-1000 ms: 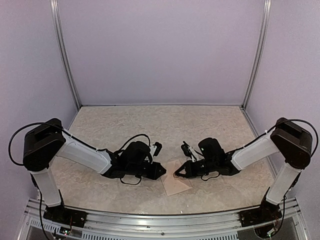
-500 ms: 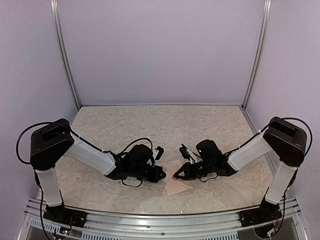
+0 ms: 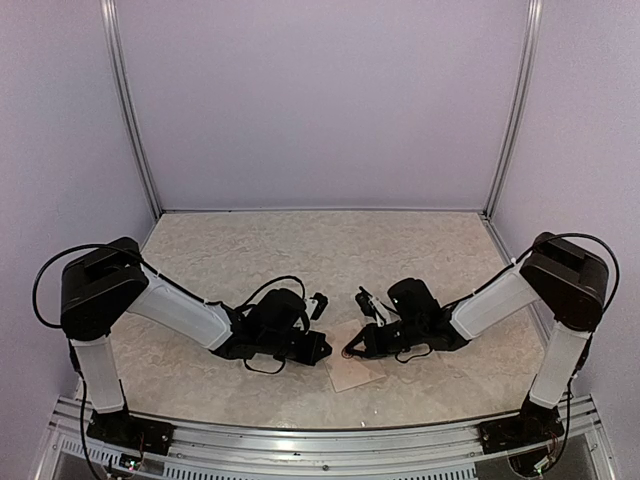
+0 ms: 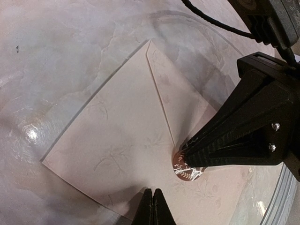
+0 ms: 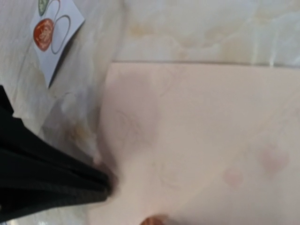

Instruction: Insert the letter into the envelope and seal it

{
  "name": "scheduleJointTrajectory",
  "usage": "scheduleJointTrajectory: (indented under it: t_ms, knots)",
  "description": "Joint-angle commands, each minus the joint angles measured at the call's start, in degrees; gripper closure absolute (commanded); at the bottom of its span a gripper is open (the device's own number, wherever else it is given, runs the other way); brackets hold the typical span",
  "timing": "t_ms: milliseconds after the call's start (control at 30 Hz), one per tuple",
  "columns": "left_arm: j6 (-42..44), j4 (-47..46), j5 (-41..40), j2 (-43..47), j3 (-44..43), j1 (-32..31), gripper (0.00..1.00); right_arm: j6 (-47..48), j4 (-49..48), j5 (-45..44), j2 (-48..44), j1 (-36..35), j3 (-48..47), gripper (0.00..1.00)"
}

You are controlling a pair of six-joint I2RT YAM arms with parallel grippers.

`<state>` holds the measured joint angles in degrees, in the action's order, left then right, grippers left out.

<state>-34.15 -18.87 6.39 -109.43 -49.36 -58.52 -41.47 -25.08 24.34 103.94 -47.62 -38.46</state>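
The envelope point(image 4: 126, 140) lies flat on the table, pale pink, its pointed flap folded down. A round copper sticker point(image 4: 187, 171) sits at the flap's tip. My right gripper point(image 4: 183, 155) is shut and its black fingertips press on that sticker. My left gripper point(image 4: 153, 204) is shut too, with its tips resting on the envelope near its edge. In the top view both grippers meet over the envelope point(image 3: 355, 375), left gripper point(image 3: 325, 347) facing right gripper point(image 3: 348, 352). The letter shows in no view.
A small white sticker sheet point(image 5: 54, 28) with a red round sticker lies on the marbled table just beyond the envelope's corner. The metal rail point(image 3: 320, 440) runs along the near table edge. Both arms reach low across the front of the table.
My left gripper's fingers have closed fully and sunk onto the envelope. The right gripper has barely moved, still shut.
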Motion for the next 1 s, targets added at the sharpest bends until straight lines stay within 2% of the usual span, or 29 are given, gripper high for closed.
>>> scheduleJointTrajectory:
  t_ms: [0,500,800,967]
  knots:
    - [0.7,1.7,-0.3,-0.8,-1.9,0.2,1.00,1.2,3.3,-2.3,1.4,-0.9,-1.0,1.00]
    - [0.9,-0.7,5.7,-1.6,-4.2,-0.2,1.00,2.7,8.5,-5.4,1.9,-1.8,-2.6,1.00]
    - [1.5,-1.8,6.8,-4.9,-5.8,0.0,1.00,2.8,9.1,-5.4,2.4,-1.9,-3.2,1.00]
    - [1.1,0.5,6.2,-6.5,-6.1,0.9,1.00,2.9,9.2,-5.6,2.2,-2.0,-3.2,1.00]
